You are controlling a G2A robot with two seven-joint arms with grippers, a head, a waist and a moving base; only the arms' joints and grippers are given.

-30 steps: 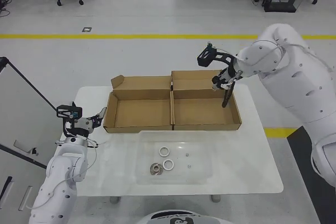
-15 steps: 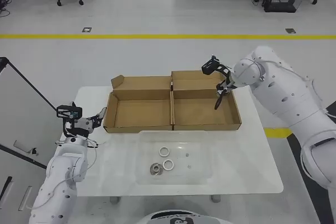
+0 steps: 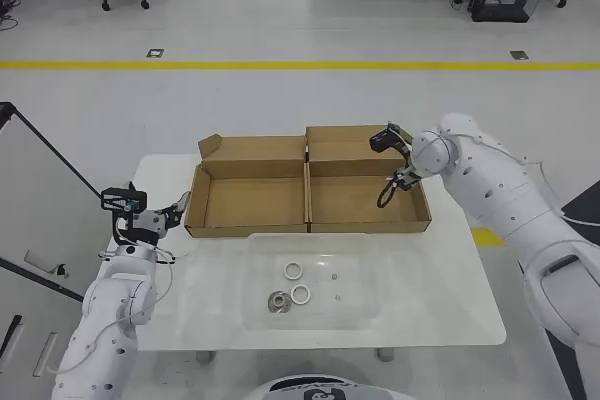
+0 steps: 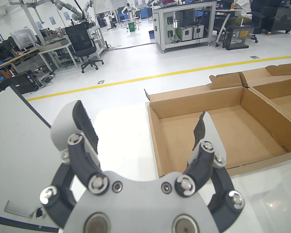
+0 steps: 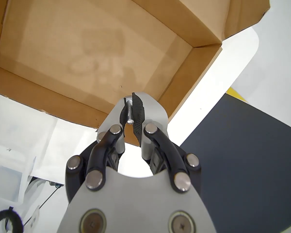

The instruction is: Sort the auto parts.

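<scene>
- The right arm is stretched from the table's right side over the right-hand open brown cardboard box [image 3: 350, 200]. Its wrist is bent so that the right gripper [image 5: 131, 111] is pointed down into that box, near the box's right wall.
- A small silver threaded screw [image 5: 128, 112] is clamped lengthwise between the right gripper's black ribbed pads [image 5: 138, 115], which are closed tightly on it.
- The screw is held within the box's outline. It is clear above the cardboard floor.
- The left arm is folded at the left edge of the white table [image 3: 440, 290]. The left gripper [image 4: 140, 115] is aimed nearly level past the left side of the left-hand open brown cardboard box [image 4: 232, 132] and is held just beside that box's outer left wall.
- The left gripper's fingers [image 4: 83, 122] are spread wide, and nothing is held between them.
- The two boxes are set side by side, touching, along the far part of the table.
- A clear plastic tray [image 3: 360, 255] is placed in front of the boxes, nearer the robot.
- In the tray are a white plastic ring [image 3: 293, 270] and a second white ring [image 3: 301, 293]. A grey metal ring [image 3: 277, 300] lies just beside the second one.
- A couple of tiny parts [image 3: 338, 295] are also seen in the tray, too small to be identified.
</scene>
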